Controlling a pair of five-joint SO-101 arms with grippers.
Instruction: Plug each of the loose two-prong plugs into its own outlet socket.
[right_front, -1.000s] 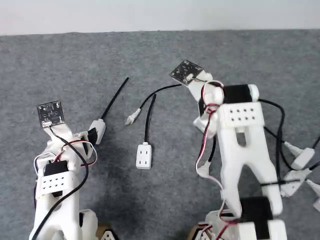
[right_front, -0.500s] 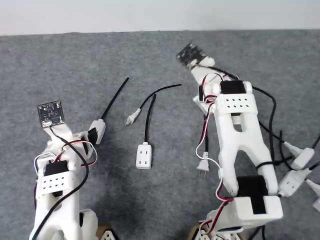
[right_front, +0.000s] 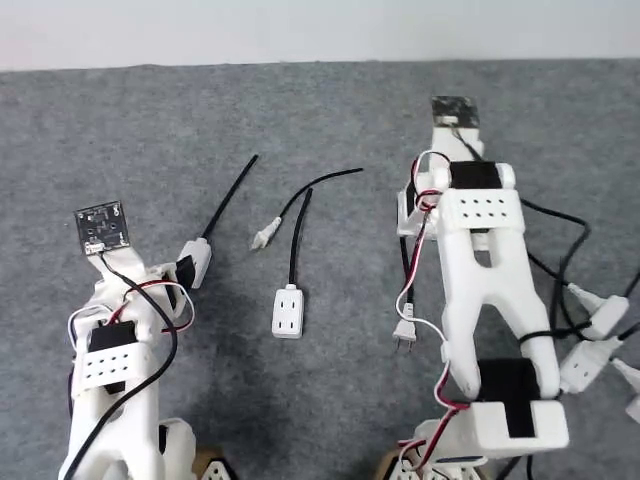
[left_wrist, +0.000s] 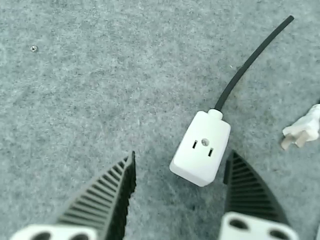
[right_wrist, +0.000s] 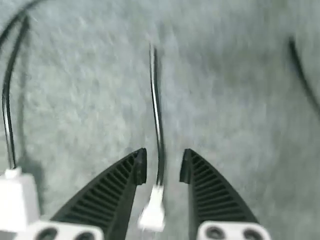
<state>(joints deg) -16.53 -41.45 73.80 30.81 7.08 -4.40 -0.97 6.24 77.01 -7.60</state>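
Note:
My left gripper (left_wrist: 181, 157) stands open low over the grey mat, and a white outlet socket (left_wrist: 201, 147) on a black cord lies between its fingers, untouched. In the high view this socket (right_front: 196, 262) sits at the left arm's tip. A second socket (right_front: 287, 310) lies mid-table. A loose white plug (right_front: 265, 237) on a black cord lies above it. My right gripper (right_wrist: 163, 156) is narrowly open above another white plug (right_wrist: 152, 215), whose thin cord (right_wrist: 156, 110) runs between the fingertips. That plug (right_front: 403, 336) lies beside the right arm.
Several more white plugs and sockets (right_front: 603, 318) with black cords lie tangled at the right edge, beside the right arm's base. The grey mat (right_front: 150, 120) ends at a pale wall at the back. Open mat lies at the back left.
The right arm's wrist has swung to the right and farther back, uncovering the white plug beside it. The left arm and both sockets have stayed put.

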